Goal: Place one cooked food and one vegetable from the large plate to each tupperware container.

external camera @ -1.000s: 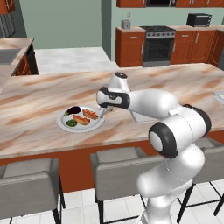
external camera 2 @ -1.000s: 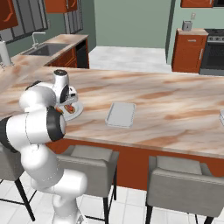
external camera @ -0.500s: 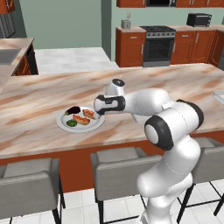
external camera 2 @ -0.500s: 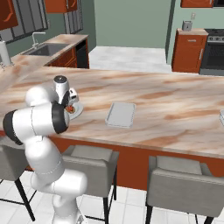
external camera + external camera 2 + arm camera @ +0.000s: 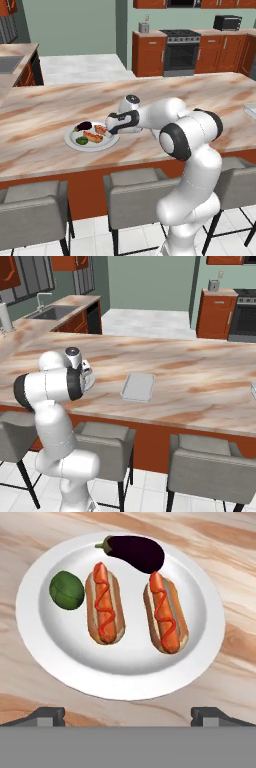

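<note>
The large plate [image 5: 125,672] is round and white and lies on the marble counter. It holds two hot dogs [image 5: 104,603] [image 5: 165,612], a dark purple eggplant [image 5: 135,552] and a round green vegetable [image 5: 66,590]. My gripper [image 5: 127,714] hovers above the plate's near edge, open, with wide-spread fingertips [image 5: 47,714] and nothing between them. From the left base the gripper [image 5: 109,129] sits at the right rim of the plate [image 5: 70,136]. One tupperware container [image 5: 137,387] lies empty further along the counter. Another container [image 5: 250,110] peeks in at the right edge.
Grey stools [image 5: 135,192] stand along the counter's front edge. A sink [image 5: 55,312] is set in the side counter at left, and a stove [image 5: 181,50] stands at the back wall. Bare marble [image 5: 200,381] lies between the containers.
The hand has sunk lower and slid slightly left toward the plate's rim, while the elbow has swung up and forward. The food has not moved. The jaws have stayed open.
</note>
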{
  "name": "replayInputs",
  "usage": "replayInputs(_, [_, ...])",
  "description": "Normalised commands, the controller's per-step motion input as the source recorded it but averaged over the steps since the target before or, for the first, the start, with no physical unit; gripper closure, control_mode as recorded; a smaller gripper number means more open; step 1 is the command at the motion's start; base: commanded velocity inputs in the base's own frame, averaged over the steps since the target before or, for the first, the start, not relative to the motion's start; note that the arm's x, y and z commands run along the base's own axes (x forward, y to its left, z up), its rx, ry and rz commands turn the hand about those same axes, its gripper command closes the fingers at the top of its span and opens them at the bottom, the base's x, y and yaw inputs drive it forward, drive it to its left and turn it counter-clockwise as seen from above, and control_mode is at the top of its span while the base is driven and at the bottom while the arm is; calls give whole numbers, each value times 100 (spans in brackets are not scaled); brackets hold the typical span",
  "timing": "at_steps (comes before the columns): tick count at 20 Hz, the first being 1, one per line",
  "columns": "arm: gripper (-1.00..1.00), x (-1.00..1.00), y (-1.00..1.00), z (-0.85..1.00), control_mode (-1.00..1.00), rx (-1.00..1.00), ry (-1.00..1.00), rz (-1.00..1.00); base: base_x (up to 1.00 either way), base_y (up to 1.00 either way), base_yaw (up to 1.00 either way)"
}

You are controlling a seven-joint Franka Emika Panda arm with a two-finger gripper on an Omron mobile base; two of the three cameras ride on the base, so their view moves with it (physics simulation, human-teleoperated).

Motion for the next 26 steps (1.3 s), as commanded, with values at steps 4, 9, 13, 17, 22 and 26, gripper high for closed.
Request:
replayInputs(4, [-100,33,6,-7,-100,0,7,0,0,0,0])
replayInputs(9, [-100,39,0,-7,-100,0,7,0,0,0,0])
replayInputs(13, [-100,34,4,-18,-100,0,1,0,0,0,0])
replayInputs(17, [-100,11,10,-29,-100,0,0,0,0,0,0])
replayInputs(22, [-100,3,18,-32,-100,-1,0,0,0,0,0])
replayInputs(26, [-100,21,6,-22,-100,0,0,0,0,0,0])
